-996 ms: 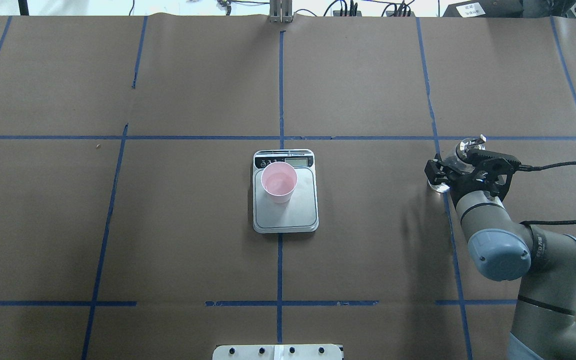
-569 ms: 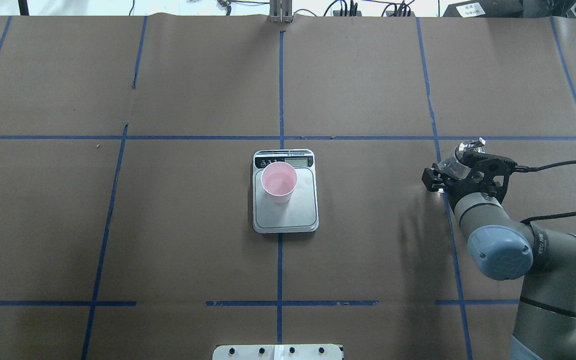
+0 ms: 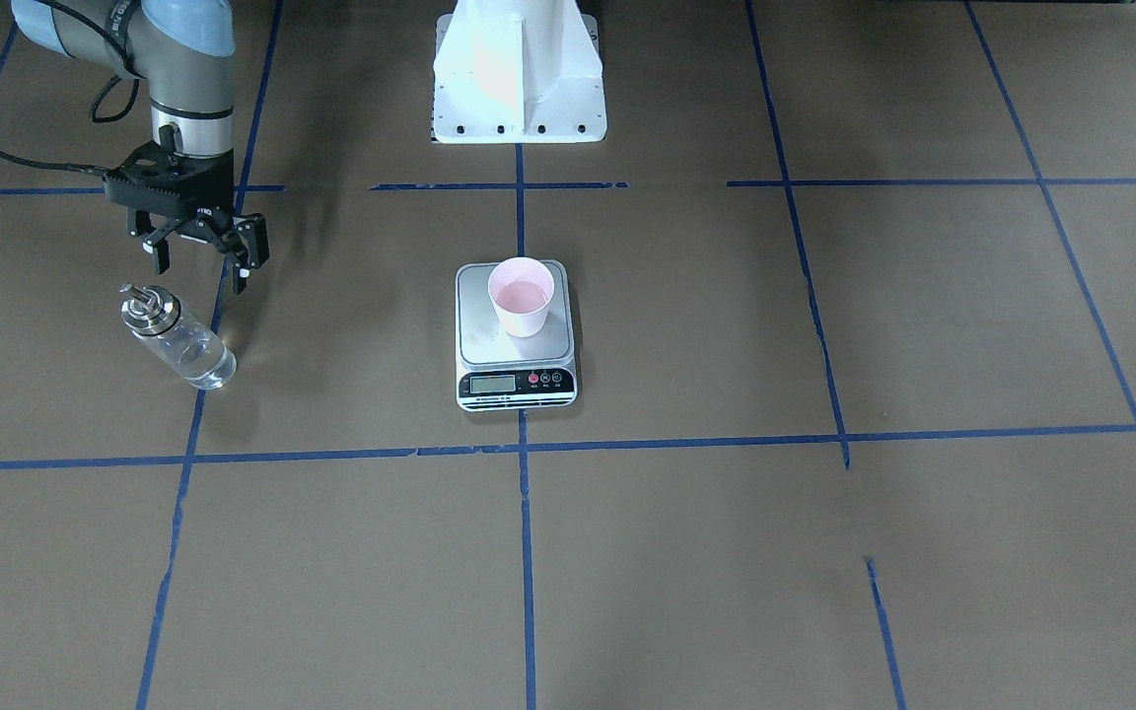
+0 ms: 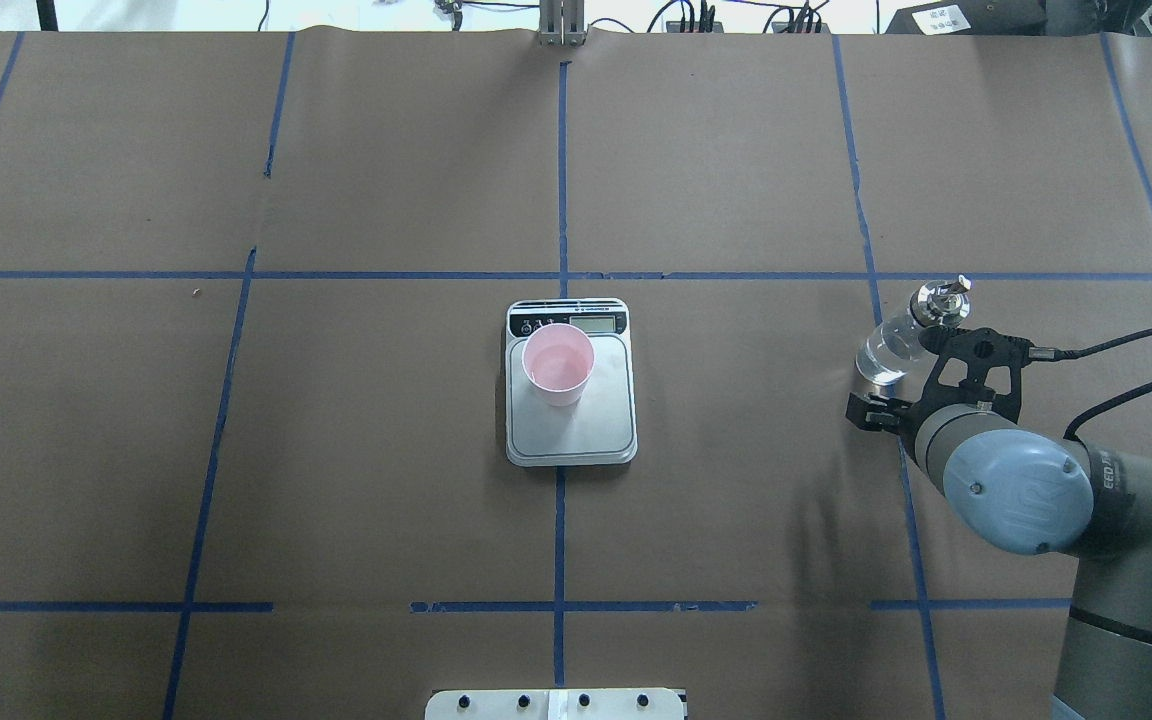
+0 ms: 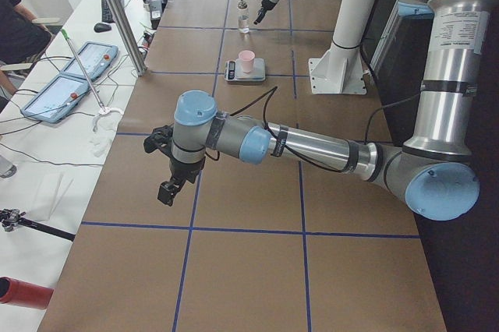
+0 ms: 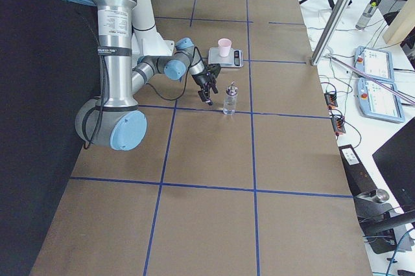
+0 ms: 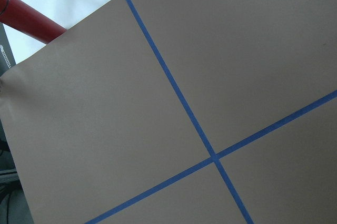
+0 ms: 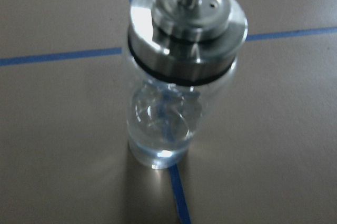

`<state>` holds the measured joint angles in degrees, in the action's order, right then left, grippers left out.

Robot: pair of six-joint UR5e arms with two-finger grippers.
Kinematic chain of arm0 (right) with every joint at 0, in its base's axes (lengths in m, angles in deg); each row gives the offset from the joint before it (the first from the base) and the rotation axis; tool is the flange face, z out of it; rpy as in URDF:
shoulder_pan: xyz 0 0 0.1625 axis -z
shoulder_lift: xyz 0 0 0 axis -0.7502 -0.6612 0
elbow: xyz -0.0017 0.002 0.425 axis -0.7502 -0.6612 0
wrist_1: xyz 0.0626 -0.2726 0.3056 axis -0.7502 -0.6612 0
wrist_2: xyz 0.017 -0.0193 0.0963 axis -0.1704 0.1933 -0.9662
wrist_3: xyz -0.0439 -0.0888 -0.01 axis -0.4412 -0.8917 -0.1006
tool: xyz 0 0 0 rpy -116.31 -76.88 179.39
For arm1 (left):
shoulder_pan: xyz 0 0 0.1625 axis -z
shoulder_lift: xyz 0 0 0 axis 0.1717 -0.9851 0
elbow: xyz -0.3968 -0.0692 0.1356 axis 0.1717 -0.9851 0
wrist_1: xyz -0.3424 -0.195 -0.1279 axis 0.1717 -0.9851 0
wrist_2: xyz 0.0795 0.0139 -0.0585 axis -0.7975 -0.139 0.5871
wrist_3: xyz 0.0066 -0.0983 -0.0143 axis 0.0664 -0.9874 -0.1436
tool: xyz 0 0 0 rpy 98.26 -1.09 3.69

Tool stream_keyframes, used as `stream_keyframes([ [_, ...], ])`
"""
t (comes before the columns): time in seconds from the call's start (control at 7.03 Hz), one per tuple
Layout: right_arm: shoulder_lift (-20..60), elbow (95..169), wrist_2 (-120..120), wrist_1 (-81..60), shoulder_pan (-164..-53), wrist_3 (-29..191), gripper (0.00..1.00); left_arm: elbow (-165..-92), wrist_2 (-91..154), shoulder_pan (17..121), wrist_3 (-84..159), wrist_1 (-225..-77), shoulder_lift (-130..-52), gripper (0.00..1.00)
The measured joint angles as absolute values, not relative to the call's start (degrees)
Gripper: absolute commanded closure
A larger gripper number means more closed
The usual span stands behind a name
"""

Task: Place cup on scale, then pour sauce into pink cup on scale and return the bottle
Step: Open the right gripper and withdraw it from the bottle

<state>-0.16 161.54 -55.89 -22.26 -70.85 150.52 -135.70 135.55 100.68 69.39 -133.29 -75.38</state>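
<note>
Right end effector is open, empty, just beside upright bottle on tabletop, right side, cup on scale mid-table (left end effector: can't tell its state); risk: any sideways swing clips the tall glass bottle and tips it, spilling sauce.

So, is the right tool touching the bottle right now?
Apart. The front-facing view shows the right tool open, with a strip of bare table visible between it and the bottle, which stands on its own.
</note>
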Motion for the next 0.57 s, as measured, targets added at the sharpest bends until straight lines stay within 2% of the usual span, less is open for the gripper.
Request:
stream_keyframes([
  [0.57,-0.39,174.58,-71.05,-33.69,-69.52,150.51,0.00,-135.73,135.55,100.68,69.47,-133.35,-75.29,0.00],
])
